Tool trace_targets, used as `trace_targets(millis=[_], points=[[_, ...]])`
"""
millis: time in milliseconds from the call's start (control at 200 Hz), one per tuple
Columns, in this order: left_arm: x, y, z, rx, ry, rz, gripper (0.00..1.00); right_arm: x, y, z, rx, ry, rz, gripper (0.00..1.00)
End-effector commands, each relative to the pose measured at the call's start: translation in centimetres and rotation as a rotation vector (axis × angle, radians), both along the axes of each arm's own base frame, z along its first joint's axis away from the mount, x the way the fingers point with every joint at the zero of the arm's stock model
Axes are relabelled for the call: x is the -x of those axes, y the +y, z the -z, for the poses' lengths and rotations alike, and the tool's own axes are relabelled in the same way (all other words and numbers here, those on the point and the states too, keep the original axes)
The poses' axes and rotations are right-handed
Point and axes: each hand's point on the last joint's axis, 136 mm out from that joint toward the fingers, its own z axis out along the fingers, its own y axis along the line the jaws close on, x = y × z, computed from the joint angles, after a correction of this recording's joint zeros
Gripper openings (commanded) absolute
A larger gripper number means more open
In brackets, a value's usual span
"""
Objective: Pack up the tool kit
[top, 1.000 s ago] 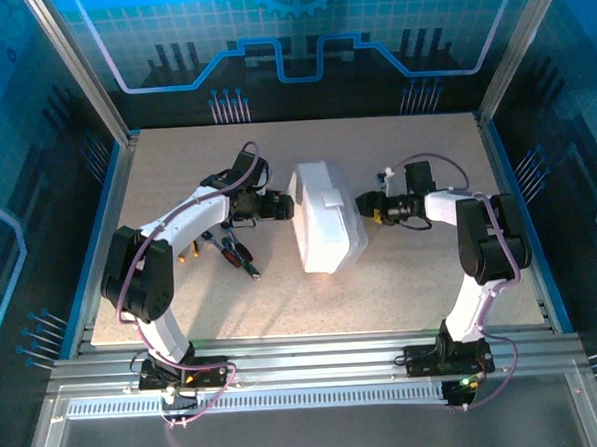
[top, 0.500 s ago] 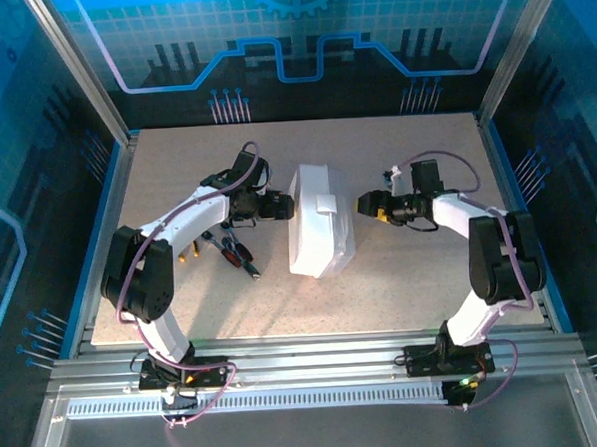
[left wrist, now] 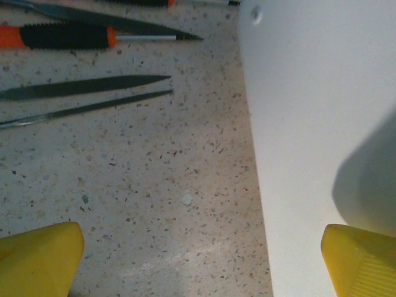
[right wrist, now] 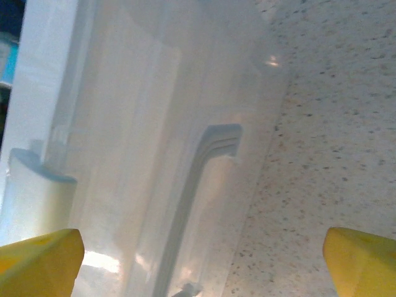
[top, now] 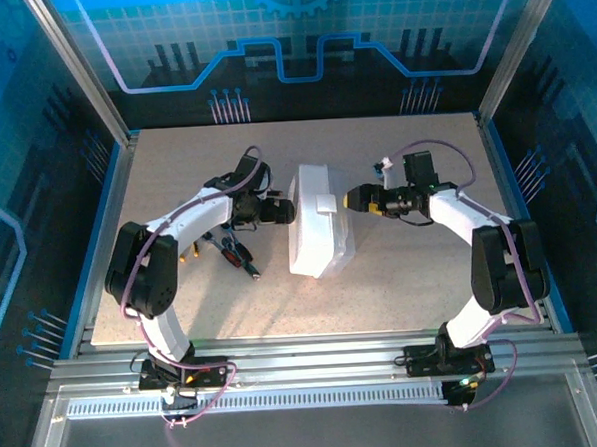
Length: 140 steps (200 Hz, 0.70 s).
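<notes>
The case (top: 319, 237) has turned straighter, and the right claw (top: 352, 198) has moved nearer it.

Both arms are reaching forward from their bases and bending inward at the elbows. The left hand (top: 281, 211) and right hand (top: 353, 198) are pointing toward each other, held low and apart. Each hand is standing wide open, gripping nothing. In the wrist views, the yellow left fingertips (left wrist: 38, 260) and right fingertips (right wrist: 362, 257) are sitting at opposite bottom corners.
</notes>
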Motion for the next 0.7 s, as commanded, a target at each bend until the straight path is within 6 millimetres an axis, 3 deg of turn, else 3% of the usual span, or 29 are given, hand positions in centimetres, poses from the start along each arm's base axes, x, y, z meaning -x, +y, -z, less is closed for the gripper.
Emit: trace_targets(millis=[0,160,310,695], points=[[0.6,-0.3,1.5,-0.007,0.030,0.013,0.99,-0.5,2.0,-2.7,-0.049,-0.057,-0.056,1.00],[0.7,-0.4,2.3,-0.003,0.044,0.007,0.99,-0.6,4.1,-2.3,-0.069,-0.051,-0.094,1.00],[0.8,-0.5,2.7,-0.001,0.053,0.009,0.99,-0.3,5.6,-3.4,-0.094,-0.070,-0.122,1.00],[0.7,-1.0,2.8,0.005,0.052,0.017,0.99,1.2,5.5,-8.0,-0.091,-0.158,-0.128,1.00]])
